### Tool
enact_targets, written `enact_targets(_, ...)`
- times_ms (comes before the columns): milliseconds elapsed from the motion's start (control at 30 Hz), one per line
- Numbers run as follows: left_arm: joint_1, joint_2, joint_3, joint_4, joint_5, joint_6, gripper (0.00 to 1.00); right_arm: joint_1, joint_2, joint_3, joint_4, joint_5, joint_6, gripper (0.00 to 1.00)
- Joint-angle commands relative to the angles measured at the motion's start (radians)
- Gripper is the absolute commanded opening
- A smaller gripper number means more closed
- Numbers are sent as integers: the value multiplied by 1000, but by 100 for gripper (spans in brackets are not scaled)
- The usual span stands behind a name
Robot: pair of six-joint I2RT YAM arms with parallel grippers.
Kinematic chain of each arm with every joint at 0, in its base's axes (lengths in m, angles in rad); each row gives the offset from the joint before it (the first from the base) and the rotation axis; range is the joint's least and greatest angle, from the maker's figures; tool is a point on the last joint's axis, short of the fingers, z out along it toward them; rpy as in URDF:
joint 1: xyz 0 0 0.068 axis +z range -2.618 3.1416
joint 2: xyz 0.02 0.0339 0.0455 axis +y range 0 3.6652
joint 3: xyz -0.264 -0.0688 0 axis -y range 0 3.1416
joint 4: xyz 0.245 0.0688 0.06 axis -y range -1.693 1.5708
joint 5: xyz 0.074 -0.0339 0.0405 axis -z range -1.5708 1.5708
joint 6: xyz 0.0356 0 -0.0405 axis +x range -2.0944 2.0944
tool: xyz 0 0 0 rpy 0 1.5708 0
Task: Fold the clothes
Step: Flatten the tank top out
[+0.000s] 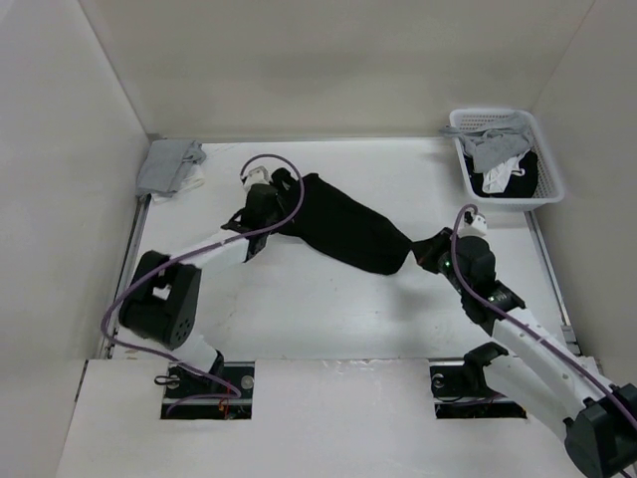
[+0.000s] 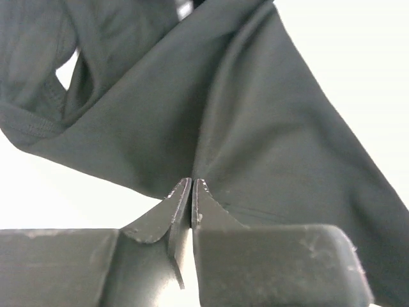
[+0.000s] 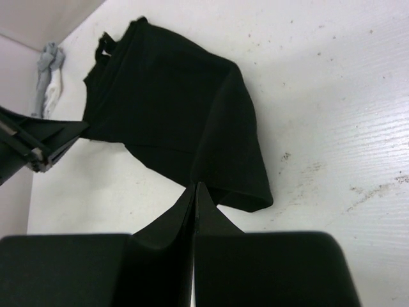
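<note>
The clothes, a black sleeveless shirt (image 1: 348, 224), lie bunched in a diagonal band across the middle of the white table (image 1: 318, 309). My left gripper (image 1: 291, 211) is at the band's upper left end. In the left wrist view the jaws of that gripper (image 2: 192, 183) are pressed together at the edge of the shirt (image 2: 255, 115). My right gripper (image 1: 426, 251) holds the lower right end. In the right wrist view its tips (image 3: 195, 187) are shut on a fold of the shirt (image 3: 172, 109), and the fabric hangs slightly raised between the two grips.
A white plastic basket (image 1: 553, 187) with grey and white garments stands at the back right. A grey folded cloth bundle (image 1: 169, 165) lies in the back left corner, and the right wrist view also shows that bundle (image 3: 50, 70). White walls enclose the table on three sides.
</note>
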Motion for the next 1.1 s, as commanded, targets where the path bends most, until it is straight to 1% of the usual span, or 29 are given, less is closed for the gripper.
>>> enact_targets(0, -23, -213, -12, -13, -28, -26, 0, 13, -83, 63, -12, 8, -13, 0)
enact_targets(100, -49, -432, -4, -71, -55, -34, 0, 22, -154, 165, -109, 34, -31, 0)
enact_targets(200, -78, -601, 68, -153, -101, -30, 0, 64, -204, 325, -201, 105, -71, 0)
enact_targets(333, -117, -779, 243, -232, -164, -2, 0, 148, -217, 648, -310, 235, -161, 0)
enact_targets(467, -138, -856, 437, -269, -196, 36, 0, 283, -165, 990, -374, 303, -237, 0)
enact_targets(533, -144, -865, 522, -279, -210, 56, 0, 364, -122, 1147, -397, 343, -273, 0)
enact_targets(633, -147, -838, 635, -285, -216, 92, 1, 487, -45, 1313, -397, 392, -341, 0)
enact_targets(733, -126, -760, 718, -285, -227, 128, 2, 541, 73, 1456, -413, 499, -443, 0)
enact_targets(800, -107, -706, 732, -285, -221, 138, 3, 544, 150, 1502, -414, 545, -500, 0)
enact_targets(900, -52, -625, 680, -285, -187, 130, 3, 474, 229, 1478, -405, 530, -507, 0)
enact_targets(967, 23, -571, 610, -276, -146, 90, 3, 398, 260, 1426, -396, 475, -470, 0)
enact_targets(1033, 115, -522, 523, -256, -89, 12, 2, 261, 306, 1346, -358, 334, -395, 0)
enact_targets(1067, 161, -498, 483, -236, -71, -21, 2, 218, 329, 1332, -353, 279, -367, 0)
